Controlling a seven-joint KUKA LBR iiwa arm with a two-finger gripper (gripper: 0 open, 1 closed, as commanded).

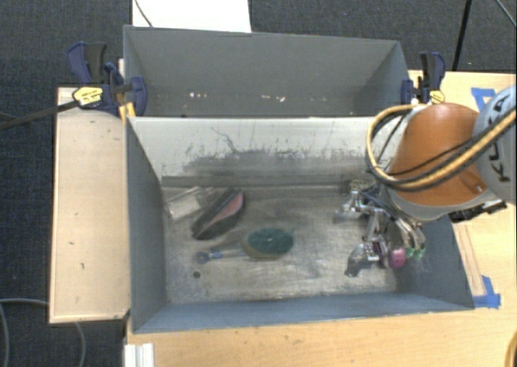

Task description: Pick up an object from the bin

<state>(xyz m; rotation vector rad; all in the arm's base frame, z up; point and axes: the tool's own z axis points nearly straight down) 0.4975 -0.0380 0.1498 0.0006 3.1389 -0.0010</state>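
A small pink thing (397,258) can be seen low in the right part of the frame, on the bin's floor near the right wall. A little green bit (416,254) is seen just beside it, on its right. It cannot be told if the two are one thing or two.

The gripper (367,260) is seen just to the left of the pink thing, down near the floor. They look close enough to be touching, but that cannot be made out for sure. How wide the gripper is open cannot be told, and nothing can be seen held in it. Above it, the arm's round orange cover (432,155) is wrapped by cables.

Well apart, in the lower left part of the bin (266,139), three more things are spread out. A round dark green thing (269,242) with a thin handle (212,256) lies nearest the middle. A long dark thing with a pink edge (220,213) is seen up and to the left of it, and a clear thing (182,204) lies just beside that.

The reaching step is judged to be in hand, with the grab not yet shown as done. For the next move, the pink thing must be caught firmly and then lifted straight up. The right wall is close, so care is needed that it is not bumped.
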